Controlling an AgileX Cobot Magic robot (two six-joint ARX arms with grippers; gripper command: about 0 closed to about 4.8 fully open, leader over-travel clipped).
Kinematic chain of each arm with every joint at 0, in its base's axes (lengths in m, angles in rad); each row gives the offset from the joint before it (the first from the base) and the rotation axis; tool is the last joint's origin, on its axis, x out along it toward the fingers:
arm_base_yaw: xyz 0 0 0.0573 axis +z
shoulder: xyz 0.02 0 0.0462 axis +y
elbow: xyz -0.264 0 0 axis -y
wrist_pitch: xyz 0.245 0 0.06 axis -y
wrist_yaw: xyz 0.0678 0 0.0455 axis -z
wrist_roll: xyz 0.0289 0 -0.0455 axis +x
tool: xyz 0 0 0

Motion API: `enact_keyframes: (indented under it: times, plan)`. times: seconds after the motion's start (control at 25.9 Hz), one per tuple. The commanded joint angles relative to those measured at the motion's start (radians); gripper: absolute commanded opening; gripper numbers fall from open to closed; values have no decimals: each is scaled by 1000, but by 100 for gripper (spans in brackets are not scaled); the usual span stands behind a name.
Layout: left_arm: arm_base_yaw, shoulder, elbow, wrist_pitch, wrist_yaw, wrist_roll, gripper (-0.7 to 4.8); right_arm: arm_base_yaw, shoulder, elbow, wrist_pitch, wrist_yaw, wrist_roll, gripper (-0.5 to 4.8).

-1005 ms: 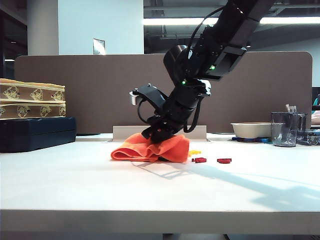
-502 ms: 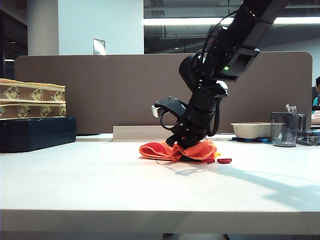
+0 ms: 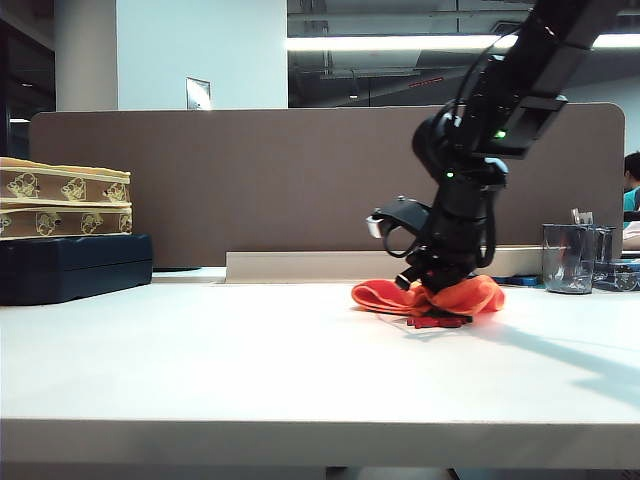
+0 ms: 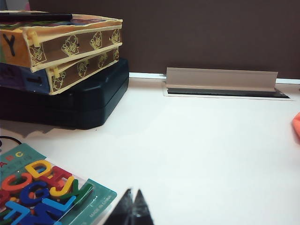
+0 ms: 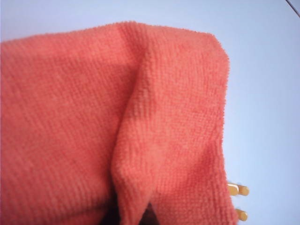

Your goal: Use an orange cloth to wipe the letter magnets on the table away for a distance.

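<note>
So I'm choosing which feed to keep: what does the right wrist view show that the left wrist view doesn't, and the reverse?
Only the right wrist view: the yellow letter magnet poking out past the cloth's edge, plus the right gripper, shut on the cloth, at the cloth's fold. Only the left wrist view: the shut left gripper hovering near a packet of letters, and stacked boxes. Both: the orange cloth, though barely a sliver in the left view, and the white table.

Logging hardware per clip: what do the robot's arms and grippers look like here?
The right arm is black and boxy, with black cables looping alongside, small green indicator lights, and a pale wrist-mounted camera. Its right gripper is black. Of the left gripper only two dark pointed fingertips show.
</note>
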Motion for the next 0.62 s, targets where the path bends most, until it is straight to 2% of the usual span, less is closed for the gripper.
enact_keyframes:
  times: [0.04, 0.62]
  plan:
    - [0, 0, 2, 9, 3, 1, -2, -43, 11, -9, -71, 27, -3, -1]
    - [0, 0, 2, 8, 3, 1, -3, -282, 11, -9, -70, 20, 8, -1]
